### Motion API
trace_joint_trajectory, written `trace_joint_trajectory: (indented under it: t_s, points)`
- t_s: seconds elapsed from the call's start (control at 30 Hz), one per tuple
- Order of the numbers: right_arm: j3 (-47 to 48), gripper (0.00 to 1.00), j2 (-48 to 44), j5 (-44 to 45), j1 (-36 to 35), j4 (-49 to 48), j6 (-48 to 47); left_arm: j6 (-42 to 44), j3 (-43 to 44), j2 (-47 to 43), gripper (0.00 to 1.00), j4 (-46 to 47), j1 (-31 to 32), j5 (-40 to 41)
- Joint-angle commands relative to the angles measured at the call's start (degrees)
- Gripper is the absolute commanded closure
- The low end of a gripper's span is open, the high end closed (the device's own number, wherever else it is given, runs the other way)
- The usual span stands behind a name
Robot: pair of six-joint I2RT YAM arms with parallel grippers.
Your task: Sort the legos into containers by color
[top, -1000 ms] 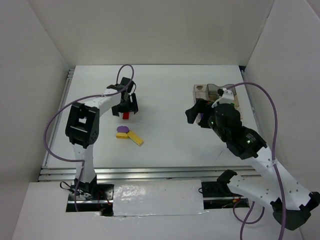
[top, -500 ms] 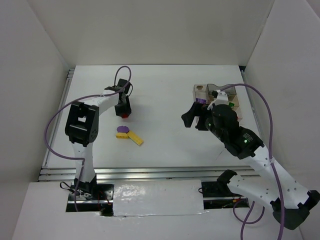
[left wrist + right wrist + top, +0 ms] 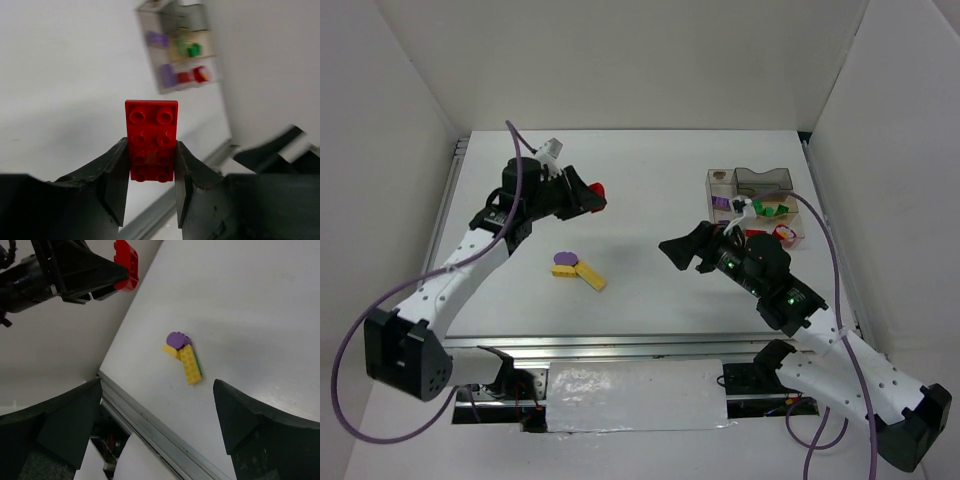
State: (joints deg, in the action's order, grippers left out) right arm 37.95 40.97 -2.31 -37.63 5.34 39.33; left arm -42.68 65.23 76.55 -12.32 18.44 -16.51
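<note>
A red lego (image 3: 151, 139) is pinched between the jaws of my left gripper (image 3: 590, 196), lifted above the table; it also shows red (image 3: 126, 265) in the right wrist view. On the table lies a small cluster: a purple rounded lego (image 3: 565, 259), a long yellow lego (image 3: 591, 276) and a smaller yellow one beneath, with a green edge (image 3: 198, 365) under the long brick. The clear compartment tray (image 3: 752, 180) at the back right holds purple, green and red pieces. My right gripper (image 3: 682, 250) hovers open mid-table with nothing between its fingers.
White walls enclose the table on three sides. A metal rail (image 3: 620, 345) runs along the near edge. Purple cables loop from both arms.
My left gripper closed on the red lego, lifted it off the table and swung it up and to the right. The right arm moved left, away from the tray.
</note>
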Motion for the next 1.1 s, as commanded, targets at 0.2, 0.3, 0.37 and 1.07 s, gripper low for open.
trace_joint_trajectory:
  t_s: [0.2,0.3,0.37,1.07]
  points:
    - [6.8,0.0,1.8,-16.5,0.3,-14.1,-1.6,-1.2,-10.7,-9.0,1.0,39.7,4.9,-39.6]
    - [8.8,0.03,5.3,-24.9,0.2,-17.4,-1.0,0.5,-14.1,-13.3,1.0,43.5,7.5,-41.1]
    - [8.7,0.03,6.6,-29.2,0.1,-21.2,-0.9,1.5,-14.2,-14.4,1.0,44.4,9.4,-42.3]
    - [7.2,0.46,11.9,-40.6,-1.7,-34.4,-1.4,7.5,-12.2,-14.3,1.0,37.2,13.9,-42.5]
